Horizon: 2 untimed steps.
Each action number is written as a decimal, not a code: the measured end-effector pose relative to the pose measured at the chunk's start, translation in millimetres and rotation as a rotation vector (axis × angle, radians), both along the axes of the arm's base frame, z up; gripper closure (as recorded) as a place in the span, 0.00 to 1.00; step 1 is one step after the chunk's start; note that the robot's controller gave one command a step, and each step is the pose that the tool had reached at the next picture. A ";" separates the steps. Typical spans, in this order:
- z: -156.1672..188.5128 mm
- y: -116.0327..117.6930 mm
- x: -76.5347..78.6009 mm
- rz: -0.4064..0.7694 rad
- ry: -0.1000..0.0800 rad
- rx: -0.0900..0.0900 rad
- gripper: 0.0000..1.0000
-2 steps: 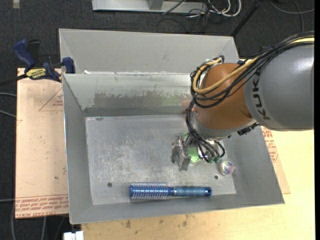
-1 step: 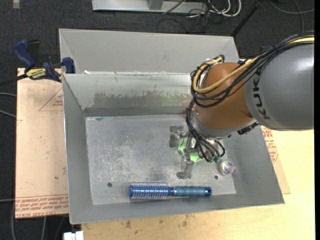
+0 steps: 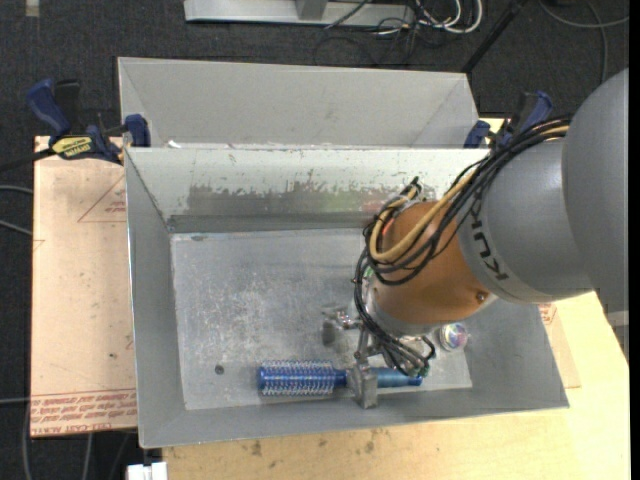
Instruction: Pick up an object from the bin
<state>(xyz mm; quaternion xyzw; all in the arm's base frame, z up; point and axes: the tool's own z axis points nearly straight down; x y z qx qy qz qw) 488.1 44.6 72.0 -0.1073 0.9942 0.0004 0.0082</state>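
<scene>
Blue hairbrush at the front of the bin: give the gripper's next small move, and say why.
Probably a firm grip on the hairbrush where bristles meet handle, before any lift. The gripper sits right at that spot, low over the bin floor, and the brush lies flat along the front wall.

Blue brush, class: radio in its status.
Gripper low over blue brush, handle end. Brush flat on bin floor, front. Small pale round thing lies apart, rightward.

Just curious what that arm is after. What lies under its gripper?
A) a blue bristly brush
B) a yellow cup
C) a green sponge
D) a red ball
A: the gripper is over the handle end of a blue brush lying by the bin's near wall.
</scene>
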 end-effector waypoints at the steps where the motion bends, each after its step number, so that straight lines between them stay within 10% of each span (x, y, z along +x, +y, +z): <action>1: -0.8 -0.2 -3.0 0.000 0.011 -0.001 1.00; 2: 117.3 -9.1 -3.3 0.026 0.009 -0.002 1.00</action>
